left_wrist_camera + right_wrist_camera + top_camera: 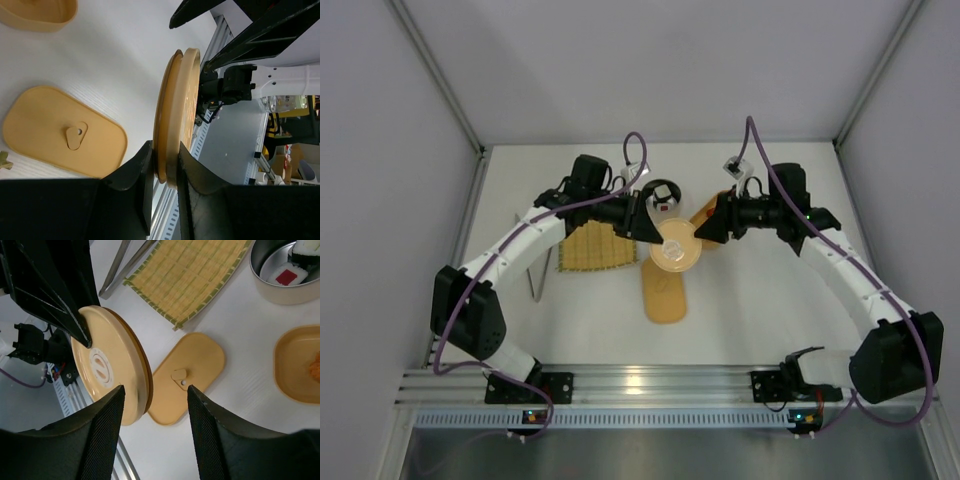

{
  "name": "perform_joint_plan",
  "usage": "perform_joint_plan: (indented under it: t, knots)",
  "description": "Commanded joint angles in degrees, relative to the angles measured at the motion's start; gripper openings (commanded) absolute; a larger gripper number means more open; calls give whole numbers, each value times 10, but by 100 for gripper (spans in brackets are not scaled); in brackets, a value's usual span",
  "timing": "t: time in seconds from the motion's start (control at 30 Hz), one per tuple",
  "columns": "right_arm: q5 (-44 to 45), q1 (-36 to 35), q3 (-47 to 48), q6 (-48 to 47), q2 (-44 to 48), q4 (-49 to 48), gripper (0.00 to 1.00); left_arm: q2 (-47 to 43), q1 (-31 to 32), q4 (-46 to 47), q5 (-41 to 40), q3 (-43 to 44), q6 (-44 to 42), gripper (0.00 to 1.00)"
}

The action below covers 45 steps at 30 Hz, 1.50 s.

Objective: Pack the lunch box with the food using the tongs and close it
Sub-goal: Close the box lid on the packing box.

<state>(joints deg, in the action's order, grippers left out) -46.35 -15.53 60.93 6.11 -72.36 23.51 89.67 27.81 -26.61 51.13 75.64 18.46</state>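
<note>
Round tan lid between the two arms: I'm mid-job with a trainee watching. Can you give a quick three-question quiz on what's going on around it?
1. True or false: the lunch box lid is closed on the lunch box.
2. The round tan lid is: A lying on the mat; B clamped by its rim in the left gripper; C inside the lunch box.
3. Fill in: the white square with a red mark sits in the ____.

Key: 1 false, the lunch box lid lies flat on the table. 2 B. 3 steel bowl.
</note>
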Motion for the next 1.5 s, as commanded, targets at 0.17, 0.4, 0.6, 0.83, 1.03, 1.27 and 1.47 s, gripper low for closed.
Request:
perform_joint_plan:
  t: [0.17,0.4,0.6,0.83,1.03,1.27,1.47]
  knots:
    - [53,-34,67,-14,-44,1,41,9,-2,51,29,15,22,0]
    - [51,-39,78,-19,-57,3,3,13,-23,63,35,11,39,0]
    - [46,-46,94,-20,-74,3,0,17,-57,98,46,5,67,0]
    - [105,-47,128,3,-112,-11,0,25,-89,108,29,6,71,73]
    - [171,-45,175,29,-174,-33,0,21,-158,147,-40,21,111,98]
    - [206,-36,283,63,-298,-31,0,2,-209,142,-83,43,88,98]
    - [188,-15,364,134,-407,-36,0,-27,-209,158,-111,-1,69,98]
